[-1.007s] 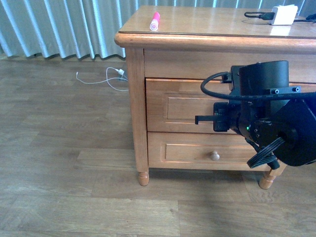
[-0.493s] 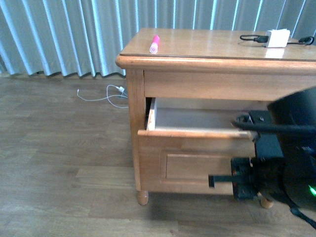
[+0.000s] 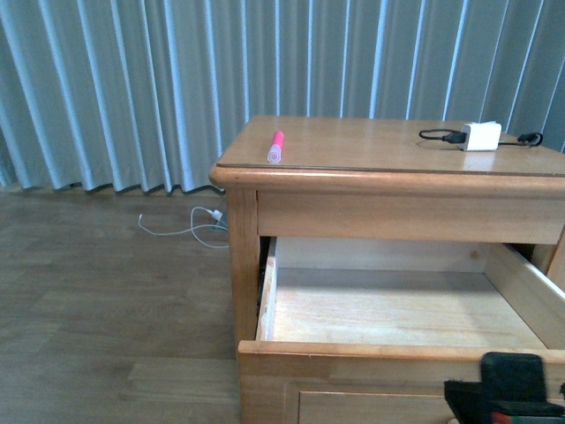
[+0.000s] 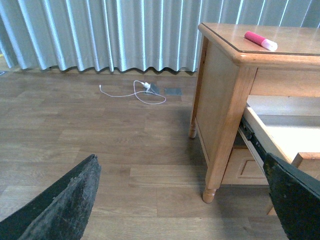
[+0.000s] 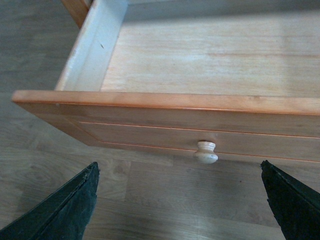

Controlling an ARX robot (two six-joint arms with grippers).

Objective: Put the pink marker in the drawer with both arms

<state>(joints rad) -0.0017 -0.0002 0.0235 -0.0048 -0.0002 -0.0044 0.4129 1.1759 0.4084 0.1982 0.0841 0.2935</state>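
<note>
The drawer (image 3: 397,309) stands open; pink marker (image 3: 276,147) atop cabinet (image 3: 397,208).

I see the drawer (image 3: 353,351) pulled out, its pale inside open from above. Only its rear part sits under the overhanging bench (image 3: 371,146) top. Above the drawer, the pink marker (image 3: 275,147) lies front left and the white charger (image 3: 481,136) far right, with bare wood between them. Left of the drawer, a white cable (image 3: 181,231) lies on the floor. My right hand (image 5: 178,163) is spread wide in front of the knob (image 5: 206,152), not touching it.
</note>
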